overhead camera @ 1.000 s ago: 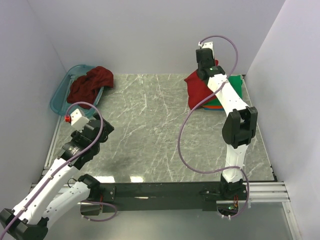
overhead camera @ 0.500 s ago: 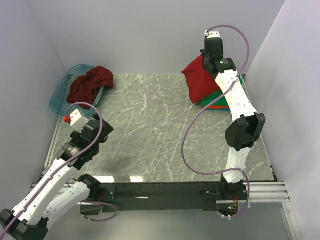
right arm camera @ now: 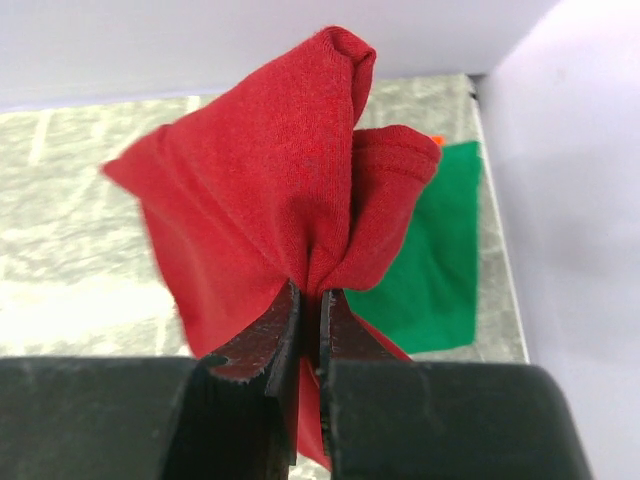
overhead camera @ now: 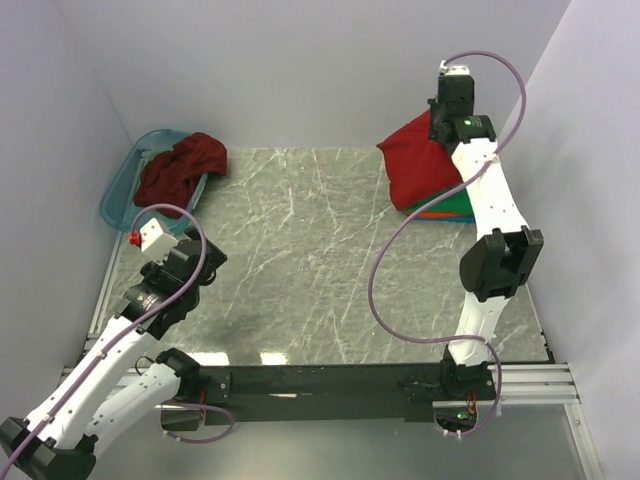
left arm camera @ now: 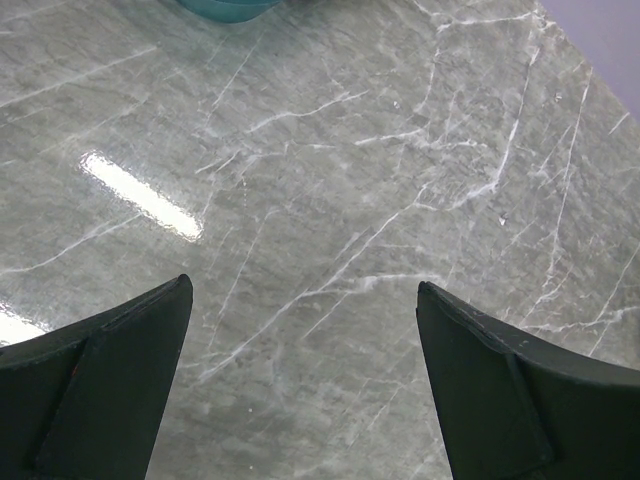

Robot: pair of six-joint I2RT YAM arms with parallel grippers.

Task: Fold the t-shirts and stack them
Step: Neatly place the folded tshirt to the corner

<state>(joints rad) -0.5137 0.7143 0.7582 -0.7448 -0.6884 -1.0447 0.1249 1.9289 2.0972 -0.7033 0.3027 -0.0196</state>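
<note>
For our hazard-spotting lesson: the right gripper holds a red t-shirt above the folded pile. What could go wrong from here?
1. The right gripper pinches only a small bunch of the red t-shirt, so the cloth might slip out.
2. The shirt hangs bunched, not flat, so it may land crumpled or askew on the green t-shirt.
</note>
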